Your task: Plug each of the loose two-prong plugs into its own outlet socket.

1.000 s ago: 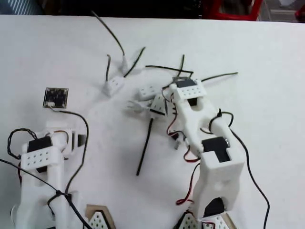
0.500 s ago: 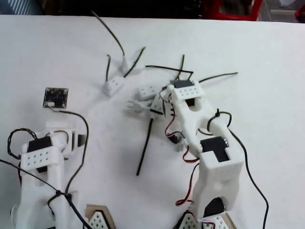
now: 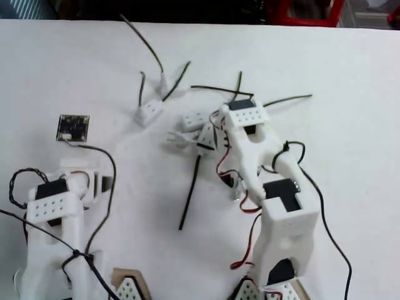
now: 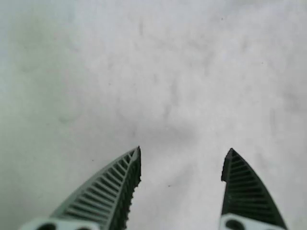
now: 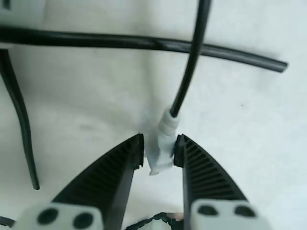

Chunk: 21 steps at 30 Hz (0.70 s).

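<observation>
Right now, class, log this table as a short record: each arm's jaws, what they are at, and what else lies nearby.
left gripper: jaws open over bare table
right gripper: jaws narrowly open, flanking a white plug
plug's cord: black, leads away from the jaws and crosses another black cord
elsewhere: small dark board lies ahead of the left arm

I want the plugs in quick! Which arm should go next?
The right. The right hand straddles a white plug; the left hand hangs open over bare table, far from any plug.
</observation>
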Motion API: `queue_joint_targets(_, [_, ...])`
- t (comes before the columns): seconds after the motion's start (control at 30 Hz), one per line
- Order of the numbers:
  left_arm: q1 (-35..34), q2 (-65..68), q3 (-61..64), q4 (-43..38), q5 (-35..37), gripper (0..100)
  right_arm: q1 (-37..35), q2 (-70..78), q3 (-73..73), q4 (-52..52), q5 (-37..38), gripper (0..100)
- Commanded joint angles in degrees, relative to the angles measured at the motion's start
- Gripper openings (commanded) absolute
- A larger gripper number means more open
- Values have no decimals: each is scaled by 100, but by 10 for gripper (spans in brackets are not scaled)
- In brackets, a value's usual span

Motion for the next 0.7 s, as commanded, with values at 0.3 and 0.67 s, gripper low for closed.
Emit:
queue_joint_targets(0.3, [-40, -180, -26, -105, 18, 271, -31, -31, -202, 119, -35, 18])
queue_joint_targets(0.67, [-40, -180, -26, -105, 18, 271, -22, 356, -246, 242, -9, 18])
